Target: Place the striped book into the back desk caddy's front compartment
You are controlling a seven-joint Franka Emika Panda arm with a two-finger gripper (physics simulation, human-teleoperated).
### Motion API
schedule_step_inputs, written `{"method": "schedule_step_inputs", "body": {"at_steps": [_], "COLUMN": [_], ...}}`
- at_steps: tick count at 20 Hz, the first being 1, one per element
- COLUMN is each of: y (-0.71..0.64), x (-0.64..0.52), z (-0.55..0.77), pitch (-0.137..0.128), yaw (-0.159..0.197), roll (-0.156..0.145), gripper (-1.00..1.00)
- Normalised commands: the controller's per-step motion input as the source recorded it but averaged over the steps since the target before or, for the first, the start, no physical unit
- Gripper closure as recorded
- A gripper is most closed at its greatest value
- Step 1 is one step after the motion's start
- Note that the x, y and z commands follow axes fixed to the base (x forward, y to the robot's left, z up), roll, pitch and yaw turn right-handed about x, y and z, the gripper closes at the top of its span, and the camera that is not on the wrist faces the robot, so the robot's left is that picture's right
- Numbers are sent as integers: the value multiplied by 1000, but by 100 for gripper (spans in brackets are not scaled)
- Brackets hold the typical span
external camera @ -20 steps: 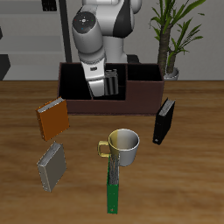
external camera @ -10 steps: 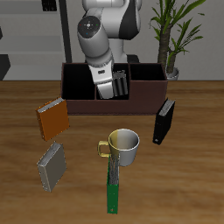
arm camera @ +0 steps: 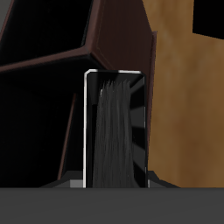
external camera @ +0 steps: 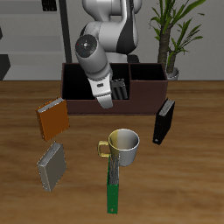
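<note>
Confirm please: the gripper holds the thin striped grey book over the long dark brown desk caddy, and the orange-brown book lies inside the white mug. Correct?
Not quite. In the exterior view the orange-brown book lies on the wooden table, apart from the white mug. The gripper does hold the striped book over the caddy.

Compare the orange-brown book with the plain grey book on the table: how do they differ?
The orange-brown book lies farther back, nearer the caddy; the grey book lies nearer the table's front edge. One cover is orange-brown, the other pale grey. The orange-brown book looks slightly larger, perhaps only from its pose. Both are thin, tilted alike, untouched, and sit on the same side of the mug.
</note>
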Motion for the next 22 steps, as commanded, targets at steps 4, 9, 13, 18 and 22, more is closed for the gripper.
{"method": "schedule_step_inputs", "body": {"at_steps": [4, 9, 13, 18, 22], "y": [136, -31, -114, -182, -207], "x": [-166, 65, 78, 93, 9], "z": [-566, -45, 215, 301, 584], "pitch": [166, 62, -25, -55, -114], "yaw": [-33, -39, -69, -66, -158], "roll": [16, 6, -6, -22, 14], "gripper": [-100, -100, -100, -100, -100]}}
